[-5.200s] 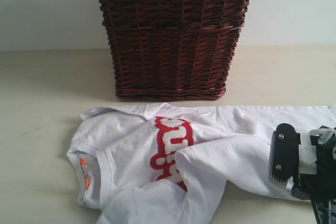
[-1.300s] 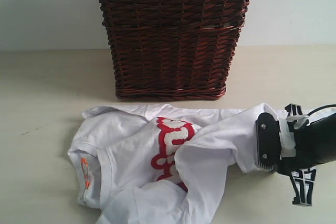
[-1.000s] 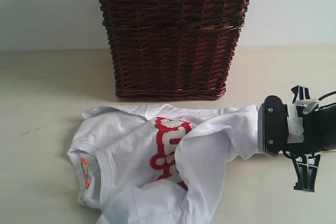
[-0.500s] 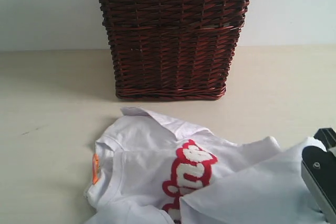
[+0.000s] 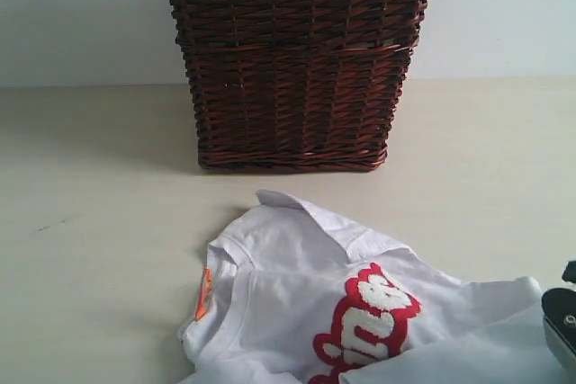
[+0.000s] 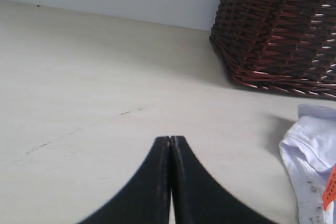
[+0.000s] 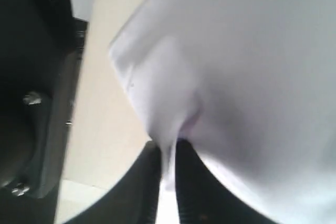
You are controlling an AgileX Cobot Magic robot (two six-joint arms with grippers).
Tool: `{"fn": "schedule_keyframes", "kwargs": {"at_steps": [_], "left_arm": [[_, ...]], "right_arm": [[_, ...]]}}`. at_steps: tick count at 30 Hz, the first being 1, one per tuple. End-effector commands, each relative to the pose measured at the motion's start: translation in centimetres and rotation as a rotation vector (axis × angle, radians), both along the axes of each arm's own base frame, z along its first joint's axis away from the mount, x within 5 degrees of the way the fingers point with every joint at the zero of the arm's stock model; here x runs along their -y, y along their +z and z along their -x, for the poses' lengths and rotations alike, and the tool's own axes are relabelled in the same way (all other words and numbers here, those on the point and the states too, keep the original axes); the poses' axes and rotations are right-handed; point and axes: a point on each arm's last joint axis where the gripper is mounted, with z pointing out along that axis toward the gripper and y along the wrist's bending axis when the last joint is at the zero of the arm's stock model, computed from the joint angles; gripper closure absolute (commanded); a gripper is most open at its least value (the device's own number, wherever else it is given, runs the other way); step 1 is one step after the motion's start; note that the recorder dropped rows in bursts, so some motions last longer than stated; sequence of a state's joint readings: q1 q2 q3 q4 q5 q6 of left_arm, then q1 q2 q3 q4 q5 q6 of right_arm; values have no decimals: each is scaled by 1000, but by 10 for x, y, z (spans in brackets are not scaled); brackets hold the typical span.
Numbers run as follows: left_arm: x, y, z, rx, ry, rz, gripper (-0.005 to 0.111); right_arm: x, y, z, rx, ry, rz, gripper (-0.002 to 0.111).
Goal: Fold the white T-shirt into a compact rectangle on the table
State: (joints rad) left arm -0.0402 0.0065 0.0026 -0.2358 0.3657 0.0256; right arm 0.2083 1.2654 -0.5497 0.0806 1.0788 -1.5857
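The white T-shirt (image 5: 297,312) lies crumpled on the table (image 5: 90,222) in front of the basket, with its orange neck tag (image 5: 204,294) on the left and its red-outlined lettering (image 5: 364,321) face up. Its right side runs off toward the lower right corner, where a dark part of my right arm (image 5: 560,334) shows. In the right wrist view my right gripper (image 7: 168,148) is shut on a fold of the white T-shirt (image 7: 236,66), lifted off the table. My left gripper (image 6: 171,139) is shut and empty over bare table, with the shirt's collar edge (image 6: 310,156) off to one side.
A tall dark wicker basket (image 5: 292,60) with a lace-trimmed liner stands behind the shirt, and its base (image 6: 278,24) appears in the left wrist view. A pale wall rises behind the table.
The shirt has been dragged to the right and toward the camera, and its flap is still folded over. My right gripper has gone with it to the lower right edge. The left gripper has stayed put.
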Motion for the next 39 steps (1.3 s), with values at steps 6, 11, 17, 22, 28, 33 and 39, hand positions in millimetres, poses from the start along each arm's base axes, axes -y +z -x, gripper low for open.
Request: {"fn": "schedule_keyframes", "kwargs": {"at_steps": [6,11,17,22,28,33,39], "left_arm": [[0,1,0,12,-6,7,107],[0,1,0,12,-6,7,107],[0,1,0,12,-6,7,107],[0,1,0,12,-6,7,107],[0,1,0,12,-6,7,107],[0,1,0,12,-6,7,107],[0,1,0,12,-6,7,107]], "right_arm": [[-15,2,-59,551,-358,-209,69],[-17,-18,-69,496,-475,-201,72],[-16,-3,-65,551,-507,-241,64],[-18,39,-25,526,-459,-339,57],[-16,18,47,84,-266,-302,57],[-10,-21,45,239,-362,-276,57],[-6,-35,35,283,-402,-227,57]]}}
